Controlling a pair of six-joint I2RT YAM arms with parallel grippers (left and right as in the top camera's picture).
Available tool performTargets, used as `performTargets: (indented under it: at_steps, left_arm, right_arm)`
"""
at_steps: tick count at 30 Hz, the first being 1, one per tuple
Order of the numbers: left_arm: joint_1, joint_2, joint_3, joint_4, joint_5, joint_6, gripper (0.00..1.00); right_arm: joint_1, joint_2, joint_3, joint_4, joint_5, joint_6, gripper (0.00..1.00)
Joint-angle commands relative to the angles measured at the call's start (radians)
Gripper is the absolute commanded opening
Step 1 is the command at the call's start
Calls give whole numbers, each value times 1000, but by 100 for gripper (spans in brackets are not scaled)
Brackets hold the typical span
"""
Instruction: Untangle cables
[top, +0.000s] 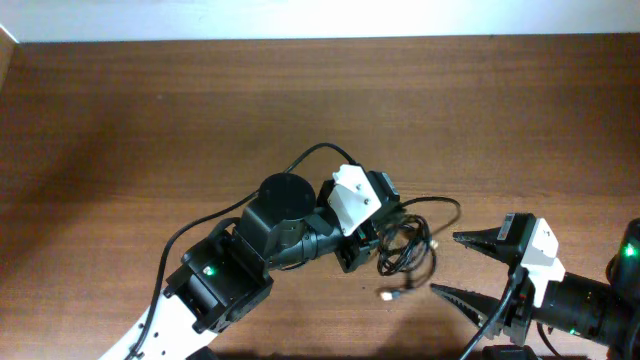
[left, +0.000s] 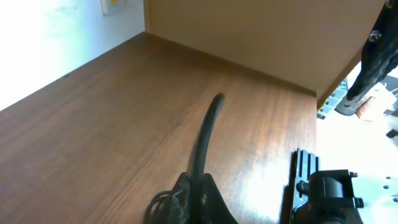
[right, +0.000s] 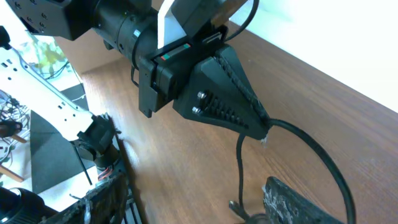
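Begins at the lower left of the overhead frame with the left arm, reaching up and right over the brown wooden table (top: 120, 120). Near frame centre, finds the left tool (right: 262, 129) clenched on one strand (left: 208, 127) of the cables (top: 405, 250). From the right wrist, shows that strand pinched at the very fingertips and curving away toward the lower right. From the left wrist, shows it rising out of the shut fingers toward mid-frame. Just right of centre overhead, places the remaining cables in a loose tangled bundle hanging from the left tool, with one loop arching up and right and a small pale-tipped plug (top: 388, 295) just below. At the lower right, has the right tool (top: 467, 268) released, jaws spread wide toward the bundle, near it but apart, with nothing between them.
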Motion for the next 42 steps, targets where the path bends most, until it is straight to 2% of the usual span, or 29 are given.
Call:
performTargets:
  at_steps: [1,7,11,12,18,20,21,22,23,24,26,28,32,40,42]
  left_arm:
    - [3,-4,1,-1,-4,5,0]
    - [4,-4,1,-43,-109,4,0]
    - [4,-4,1,-46,-254,4,0]
    - [4,-4,1,-50,-287,4,6]
    - [4,21,1,-163,-717,4,21]
    - [4,45,1,-194,-761,3,27]
    - [4,56,1,-202,-760,-6,44]
    - [4,70,1,-211,-759,-43,66]
    - [4,82,1,-219,-750,-79,94]
    - [4,91,1,-226,-728,-99,98]
    - [4,105,1,-232,-652,-105,99]
    - [4,122,1,-235,-472,-104,99]
    - [4,159,1,-267,-311,-104,99]
    - [-3,292,1,-309,-27,-104,99]
    - [-19,313,1,-315,-20,-104,99]
  right_arm:
    - [-2,-4,14,-14,17,4,69]
    - [-2,-4,14,-48,124,5,71]
    - [-2,-4,14,-49,271,110,74]
    - [-2,-4,14,-49,300,136,74]
    - [-2,-4,14,-49,343,173,75]
    - [-2,-4,14,-49,343,173,75]
    - [-2,-4,14,-49,343,173,75]
    - [-2,-4,14,-50,343,173,75]
    - [-2,-4,14,-51,343,173,75]
    - [-2,-4,14,-54,343,174,75]
    - [-2,-4,14,-63,343,173,75]
    - [-2,-4,14,-68,343,173,75]
    - [-2,-4,14,-67,375,174,75]
    - [-2,-4,14,-63,687,419,75]
    - [-2,-4,14,-63,737,454,75]
